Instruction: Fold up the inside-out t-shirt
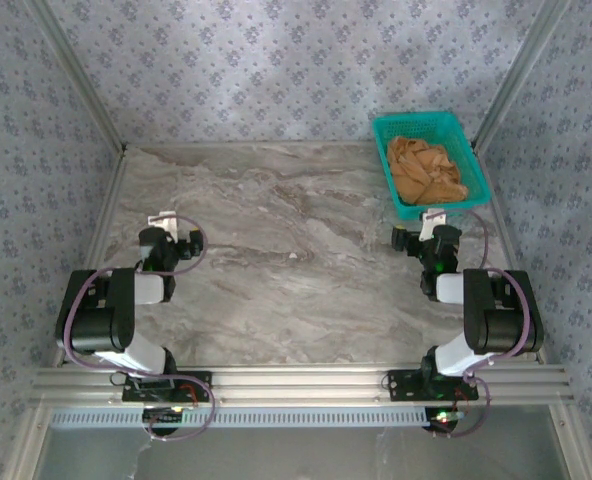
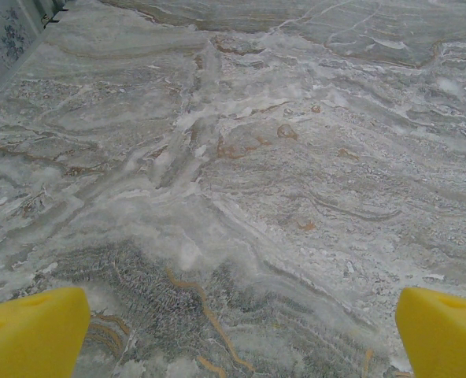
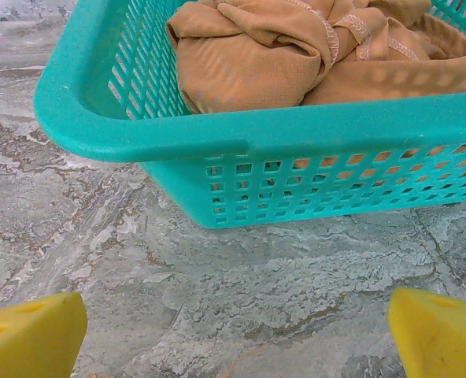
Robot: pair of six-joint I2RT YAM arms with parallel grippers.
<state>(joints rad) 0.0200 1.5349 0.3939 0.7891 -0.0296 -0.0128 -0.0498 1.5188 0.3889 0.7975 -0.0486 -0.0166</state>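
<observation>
Top external view: left gripper (image 1: 174,226) stood wide open, empty, over grey marbled table (image 1: 296,290); right gripper (image 1: 426,222), second of two, likewise wide open, empty, near one teal perforated plastic basket (image 1: 413,117). One crumpled tan-orange inside-out t-shirt (image 1: 424,170) lay inside; lower folds hidden by basket wall.

Standing at the near edge. A grey marble-pattern tabletop (image 1: 296,260) with tan and white veins is spreading flat ahead, catching soft, even light. Pale grey-blue wall panels (image 1: 296,70) printed with small floral motifs are closing it in at back, left and right. Silver aluminium corner posts (image 1: 81,80) are running up where the panels are meeting. A ribbed aluminium rail (image 1: 296,382) is edging the near side, a slotted grey strip (image 1: 296,417) lying just beside it.
</observation>
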